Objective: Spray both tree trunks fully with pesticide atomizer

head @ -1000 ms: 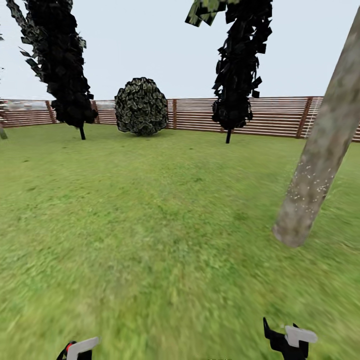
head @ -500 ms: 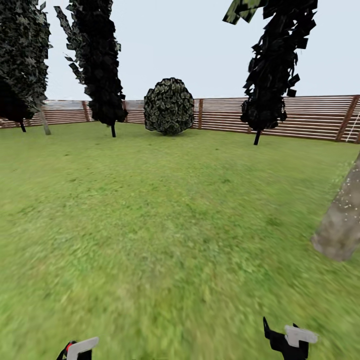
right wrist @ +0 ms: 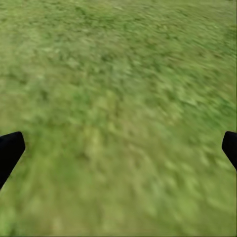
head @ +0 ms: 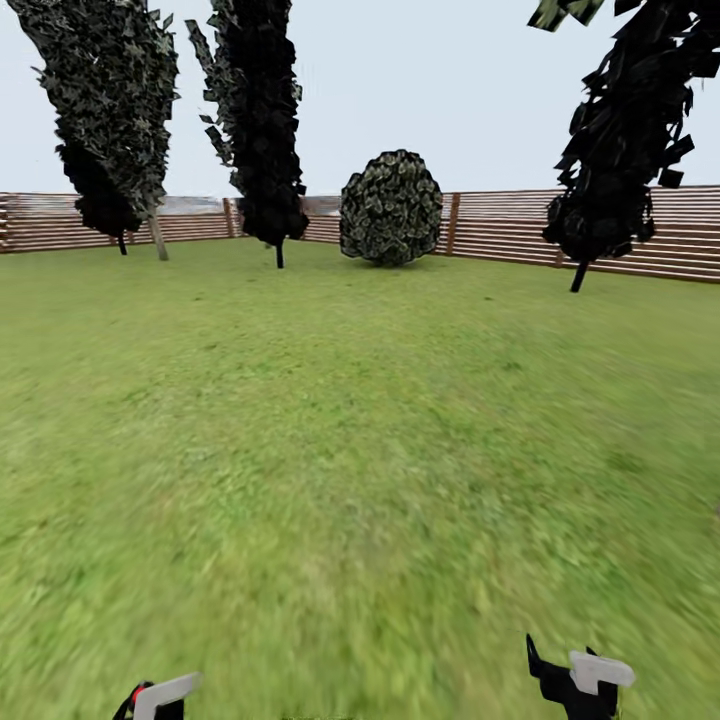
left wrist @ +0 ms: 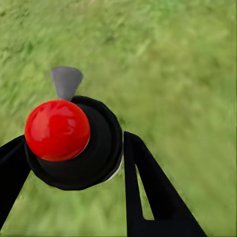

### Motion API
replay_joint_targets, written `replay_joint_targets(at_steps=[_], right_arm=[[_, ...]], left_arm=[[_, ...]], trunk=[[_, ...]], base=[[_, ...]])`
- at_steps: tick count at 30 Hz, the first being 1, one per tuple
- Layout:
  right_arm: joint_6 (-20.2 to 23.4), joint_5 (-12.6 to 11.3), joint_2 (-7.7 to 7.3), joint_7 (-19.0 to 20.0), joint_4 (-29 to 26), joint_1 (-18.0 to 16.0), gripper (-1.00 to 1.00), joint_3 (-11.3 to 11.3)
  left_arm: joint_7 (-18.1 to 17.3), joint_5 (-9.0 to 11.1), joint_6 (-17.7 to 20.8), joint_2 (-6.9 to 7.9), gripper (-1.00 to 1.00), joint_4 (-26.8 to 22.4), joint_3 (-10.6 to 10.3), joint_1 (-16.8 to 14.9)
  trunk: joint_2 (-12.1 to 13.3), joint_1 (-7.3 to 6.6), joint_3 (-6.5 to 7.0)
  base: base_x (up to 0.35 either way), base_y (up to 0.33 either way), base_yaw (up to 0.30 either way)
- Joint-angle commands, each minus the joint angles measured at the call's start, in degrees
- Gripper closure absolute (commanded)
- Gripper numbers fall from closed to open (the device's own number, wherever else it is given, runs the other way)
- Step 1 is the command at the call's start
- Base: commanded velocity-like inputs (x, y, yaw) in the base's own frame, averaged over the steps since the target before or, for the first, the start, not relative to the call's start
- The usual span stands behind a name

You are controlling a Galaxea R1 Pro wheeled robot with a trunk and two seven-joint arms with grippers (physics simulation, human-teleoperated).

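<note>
Left claw point(left wrist: 74, 163) clamping red-capped atomizer point(left wrist: 71, 140), right claw point(right wrist: 118, 148) spread over lawn point(head: 330, 430)

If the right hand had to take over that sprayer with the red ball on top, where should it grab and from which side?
Probably the round black body below the red ball, coming from a side the left gripper leaves free. The left fingers flank the body, and the grey nozzle juts from another side. The right gripper is open over grass.

The head camera looked forward and slightly down across the lawn point(head: 330, 430) toward the far fence point(head: 640, 235). Both wrist cameras pointed down at close range onto grass, the same lawn point(right wrist: 118, 98) the head view covered more widely.
</note>
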Motion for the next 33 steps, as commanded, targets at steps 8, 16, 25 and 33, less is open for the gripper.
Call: replay_joint_targets(at_steps=[8,16,25,33], right_arm=[[0.0,0.0,0.00,0.0,0.0,0.0,-1.00,0.0],[0.0,0.0,0.00,0.0,0.0,0.0,-1.00,0.0],[0.0,0.0,0.00,0.0,0.0,0.0,-1.00,0.0],[0.0,0.1,0.00,0.0,0.0,0.0,-1.00,0.0]], left_arm=[[0.0,0.0,0.0,0.00,1.00,0.0,0.0,0.0],[0.0,0.0,0.0,0.00,1.00,0.0,0.0,0.0],[0.0,0.0,0.0,0.00,1.00,0.0,0.0,0.0],[0.0,0.0,0.0,0.00,1.00,0.0,0.0,0.0]], trunk=[[0.0,0.00,-0.41],[0.0,0.00,-0.82],[0.0,0.00,-1.27],[0.0,0.00,-1.68]], base=[[0.000,0.298,0.261],[0.000,0.298,0.259],[0.000,0.298,0.259],[0.000,0.298,0.259]])
